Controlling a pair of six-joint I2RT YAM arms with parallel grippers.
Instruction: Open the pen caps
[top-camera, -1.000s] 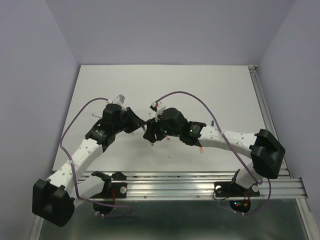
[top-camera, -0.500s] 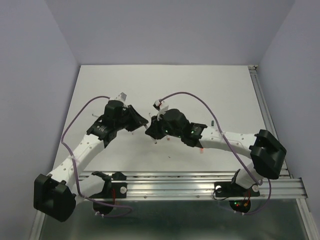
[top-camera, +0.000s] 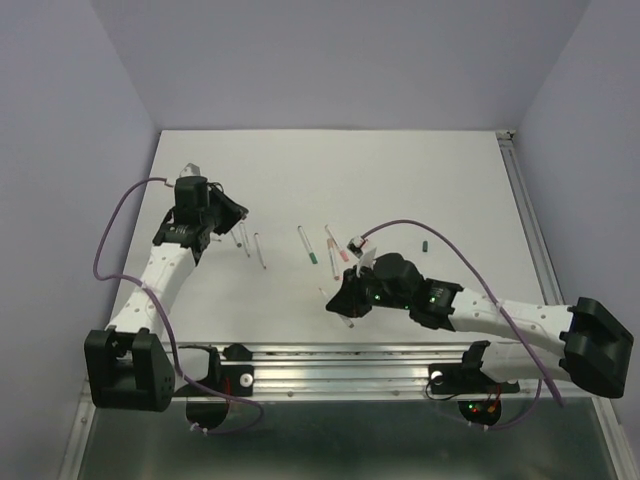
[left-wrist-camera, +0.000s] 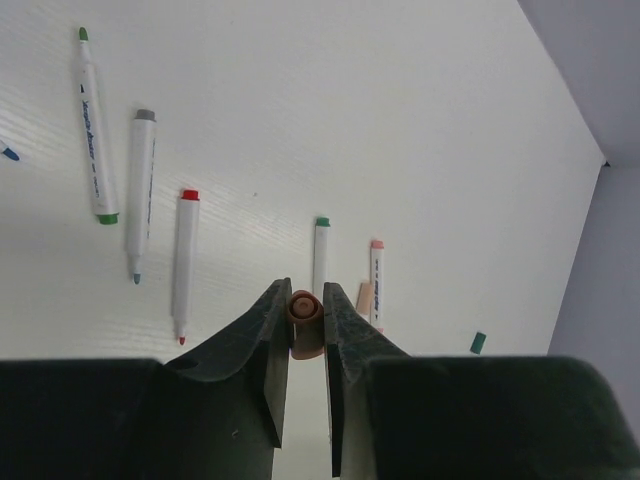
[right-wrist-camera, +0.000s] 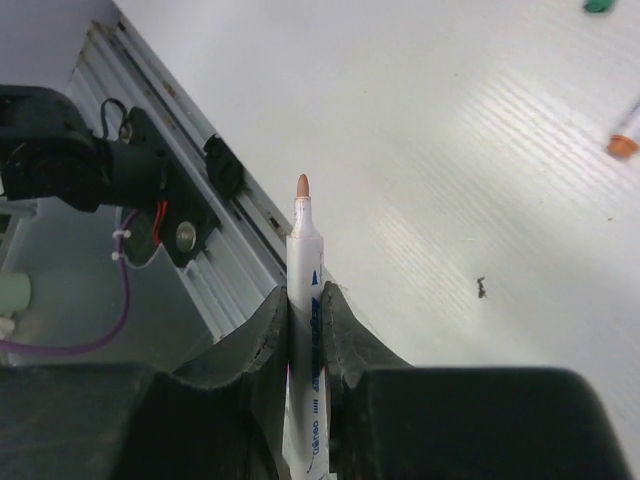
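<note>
A brownish pen cap (left-wrist-camera: 305, 322) is pinched between the closed jaws of the left gripper (left-wrist-camera: 305, 298), at ten o'clock on the table (top-camera: 400, 170); an uncapped pen (right-wrist-camera: 303, 240) is clamped by the right gripper (right-wrist-camera: 306, 300) near six o'clock. A loose green cap (top-camera: 425, 245) is seen toward three o'clock.

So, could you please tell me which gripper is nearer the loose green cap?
Right. The right gripper, holding a pen, is just near-left of the green cap; the left gripper, holding a brown cap, is far to its left.
</note>
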